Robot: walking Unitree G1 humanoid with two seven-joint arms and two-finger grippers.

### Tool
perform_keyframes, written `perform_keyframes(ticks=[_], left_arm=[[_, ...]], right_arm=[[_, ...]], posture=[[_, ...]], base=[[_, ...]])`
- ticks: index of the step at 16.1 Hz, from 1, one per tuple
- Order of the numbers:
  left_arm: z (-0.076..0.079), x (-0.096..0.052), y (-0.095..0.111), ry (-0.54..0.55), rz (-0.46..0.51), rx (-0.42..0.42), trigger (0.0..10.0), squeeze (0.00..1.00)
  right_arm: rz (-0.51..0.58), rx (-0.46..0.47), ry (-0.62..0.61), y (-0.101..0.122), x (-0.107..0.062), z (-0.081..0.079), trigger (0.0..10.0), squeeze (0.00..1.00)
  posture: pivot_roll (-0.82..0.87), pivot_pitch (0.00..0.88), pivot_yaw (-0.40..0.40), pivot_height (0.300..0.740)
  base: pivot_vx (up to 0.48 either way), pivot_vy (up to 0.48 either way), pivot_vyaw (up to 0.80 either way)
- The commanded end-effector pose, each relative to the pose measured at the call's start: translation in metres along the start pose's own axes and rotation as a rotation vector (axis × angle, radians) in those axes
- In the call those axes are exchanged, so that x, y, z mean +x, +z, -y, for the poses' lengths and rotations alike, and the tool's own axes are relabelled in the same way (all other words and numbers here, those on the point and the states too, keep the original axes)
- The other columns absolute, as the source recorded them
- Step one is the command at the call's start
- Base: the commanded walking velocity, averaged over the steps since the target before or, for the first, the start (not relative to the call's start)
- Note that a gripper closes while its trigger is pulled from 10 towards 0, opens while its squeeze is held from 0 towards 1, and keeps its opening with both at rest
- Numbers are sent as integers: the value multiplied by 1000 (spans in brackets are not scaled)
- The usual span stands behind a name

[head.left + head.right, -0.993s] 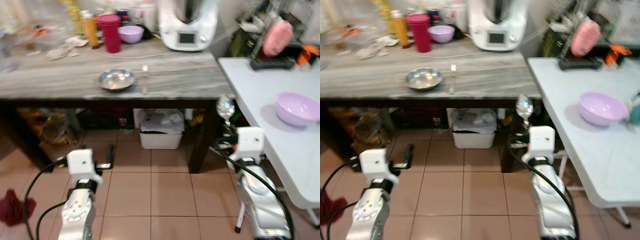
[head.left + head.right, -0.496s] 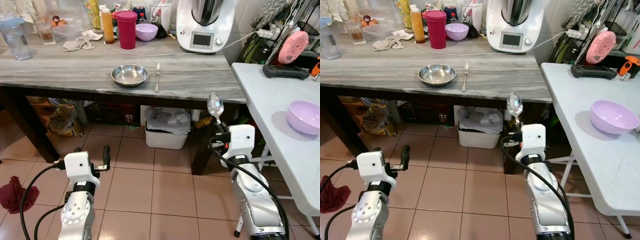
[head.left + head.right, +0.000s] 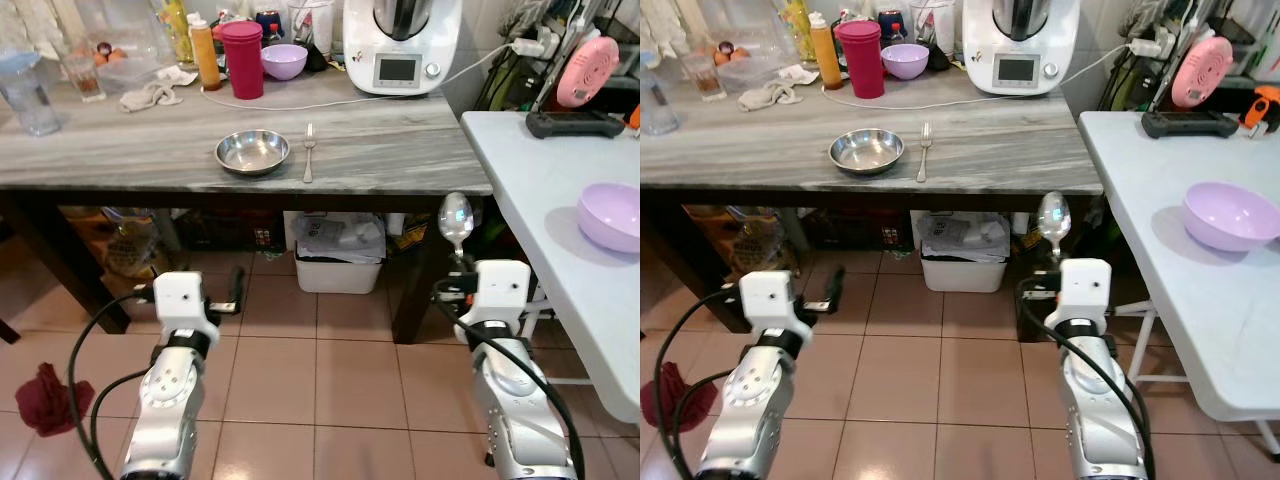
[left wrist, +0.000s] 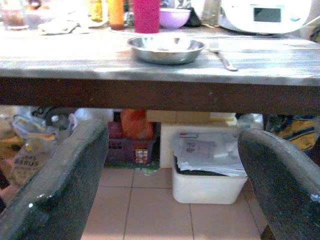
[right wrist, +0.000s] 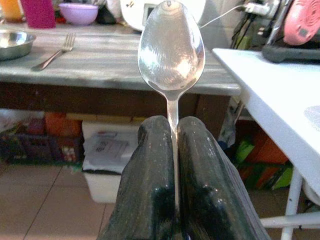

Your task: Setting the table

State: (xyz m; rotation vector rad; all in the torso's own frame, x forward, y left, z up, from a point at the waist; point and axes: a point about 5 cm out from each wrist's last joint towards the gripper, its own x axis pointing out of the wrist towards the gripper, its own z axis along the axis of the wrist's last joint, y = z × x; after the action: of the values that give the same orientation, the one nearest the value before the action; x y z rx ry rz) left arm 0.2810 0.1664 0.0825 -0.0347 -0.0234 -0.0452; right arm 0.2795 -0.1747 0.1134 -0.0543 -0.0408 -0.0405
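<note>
From the left eye view, the right gripper [image 3: 459,262] is raised low in front of the grey wooden surface [image 3: 120,150], its fingers pressed together on the handle of a spoon [image 3: 455,219] that stands upright, bowl up. The spoon is below the surface's front right corner, beside the white table [image 3: 545,190] that carries a purple bowl [image 3: 610,216]. On the grey surface a steel bowl [image 3: 252,152] lies with a fork [image 3: 308,155] just beside it. The left gripper [image 3: 236,291] hangs over the tiled floor [image 3: 340,380].

In the left wrist view, the two fingers [image 4: 65,180] stand wide apart with nothing between them, pointed toward the surface edge and a white bin [image 4: 207,167] beneath.

In the right wrist view, the fingers [image 5: 155,185] clamp the spoon's handle tightly, with the spoon's bowl [image 5: 171,50] above them.
</note>
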Motion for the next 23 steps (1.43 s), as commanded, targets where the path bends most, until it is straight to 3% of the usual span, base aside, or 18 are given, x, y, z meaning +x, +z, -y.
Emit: perform_keyframes(ticks=[1, 9, 17, 23], left_arm=[[2, 5, -1, -24, -19, 9, 10000, 0], [17, 28, 6, -118, -6, 22, 10000, 0], [18, 19, 1, -137, 12, -42, 10000, 0], [22, 17, 0, -154, 15, -56, 10000, 0]], right_arm=[[45, -2, -32, 9, -1, 4, 10000, 0], [68, -1, -106, 10, -5, 10, 10000, 0], [85, -28, -33, 15, 0, 3, 10000, 0], [81, -29, -20, 14, 1, 3, 10000, 0]], posture=[[-227, 38, 72, 740], [-284, 35, 131, 740], [-256, 48, 91, 740], [-255, 52, 82, 740]], base=[[0, 0, 0], [0, 0, 0], [0, 0, 0], [293, 0, 0]])
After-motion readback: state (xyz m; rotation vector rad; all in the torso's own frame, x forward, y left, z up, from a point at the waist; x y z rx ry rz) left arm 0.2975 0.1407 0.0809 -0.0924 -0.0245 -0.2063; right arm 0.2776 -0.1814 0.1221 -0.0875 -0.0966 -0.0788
